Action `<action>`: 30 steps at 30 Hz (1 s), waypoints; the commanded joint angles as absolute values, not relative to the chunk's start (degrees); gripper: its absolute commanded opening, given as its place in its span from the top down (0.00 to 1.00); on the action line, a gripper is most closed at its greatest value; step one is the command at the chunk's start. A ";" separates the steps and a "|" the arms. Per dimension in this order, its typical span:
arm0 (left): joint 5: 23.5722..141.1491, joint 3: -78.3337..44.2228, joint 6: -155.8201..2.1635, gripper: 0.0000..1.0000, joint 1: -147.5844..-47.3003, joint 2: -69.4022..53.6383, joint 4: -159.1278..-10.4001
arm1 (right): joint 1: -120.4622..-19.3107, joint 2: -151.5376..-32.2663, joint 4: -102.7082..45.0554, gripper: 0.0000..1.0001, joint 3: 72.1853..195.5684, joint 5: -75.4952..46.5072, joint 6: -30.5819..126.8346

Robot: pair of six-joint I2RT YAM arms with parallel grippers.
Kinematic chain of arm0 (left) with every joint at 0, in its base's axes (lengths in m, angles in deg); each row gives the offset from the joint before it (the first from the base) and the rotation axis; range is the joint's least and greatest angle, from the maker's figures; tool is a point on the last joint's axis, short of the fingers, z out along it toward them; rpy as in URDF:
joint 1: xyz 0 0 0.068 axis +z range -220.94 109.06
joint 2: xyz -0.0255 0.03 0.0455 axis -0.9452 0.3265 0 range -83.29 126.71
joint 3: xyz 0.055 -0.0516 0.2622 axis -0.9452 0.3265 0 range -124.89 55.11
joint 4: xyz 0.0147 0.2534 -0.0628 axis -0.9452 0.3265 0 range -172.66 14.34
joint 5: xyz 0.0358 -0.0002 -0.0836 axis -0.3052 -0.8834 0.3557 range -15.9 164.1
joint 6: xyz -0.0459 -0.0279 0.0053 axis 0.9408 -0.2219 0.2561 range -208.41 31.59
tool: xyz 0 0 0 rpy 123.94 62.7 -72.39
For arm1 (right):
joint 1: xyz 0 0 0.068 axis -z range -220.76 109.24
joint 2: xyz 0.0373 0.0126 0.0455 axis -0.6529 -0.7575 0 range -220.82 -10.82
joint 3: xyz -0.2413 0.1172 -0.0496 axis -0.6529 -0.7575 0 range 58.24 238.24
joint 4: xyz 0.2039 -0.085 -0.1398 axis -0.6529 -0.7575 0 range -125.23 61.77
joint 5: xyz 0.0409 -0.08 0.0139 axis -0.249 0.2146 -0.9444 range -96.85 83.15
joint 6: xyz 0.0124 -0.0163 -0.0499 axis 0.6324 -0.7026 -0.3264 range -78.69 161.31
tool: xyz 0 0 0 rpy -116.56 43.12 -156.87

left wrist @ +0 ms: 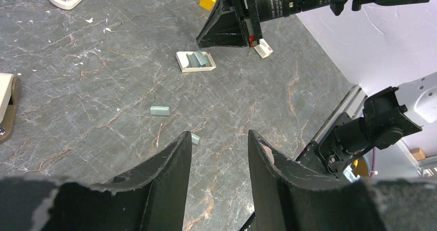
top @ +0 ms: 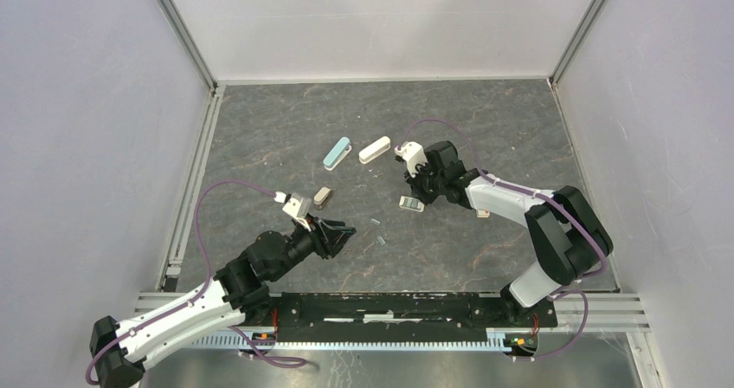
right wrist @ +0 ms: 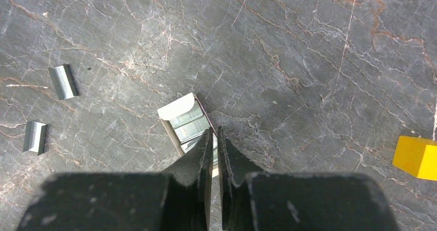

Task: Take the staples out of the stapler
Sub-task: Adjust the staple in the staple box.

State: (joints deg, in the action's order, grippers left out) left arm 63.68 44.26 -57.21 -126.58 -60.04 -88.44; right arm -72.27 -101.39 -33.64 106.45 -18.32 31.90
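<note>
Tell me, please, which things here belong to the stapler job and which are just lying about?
Job: staples; second strip; teal stapler, white stapler, beige stapler (which one is unclear); box, with the right gripper at it.
Lying about: yellow block.

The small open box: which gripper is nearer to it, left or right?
Right. The right gripper is shut, its tips at the edge of the box. The left gripper stands open well apart from it, near two loose staple strips.
</note>
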 commanded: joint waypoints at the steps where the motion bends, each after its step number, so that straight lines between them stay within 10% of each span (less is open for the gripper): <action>1: 63.13 44.22 -58.72 0.49 -126.48 -60.04 -89.85 | -72.44 -99.03 -32.99 0.88 105.71 -17.65 30.81; 30: 63.13 44.65 -58.44 0.49 -126.48 -61.84 -88.91 | -70.53 -103.33 -32.75 0.87 107.55 -19.76 29.50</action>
State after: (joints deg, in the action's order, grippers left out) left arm 63.71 44.26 -57.21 -126.58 -61.20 -88.33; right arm -70.61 -103.20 -33.60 106.16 -17.84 30.61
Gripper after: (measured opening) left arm 0.511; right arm 0.130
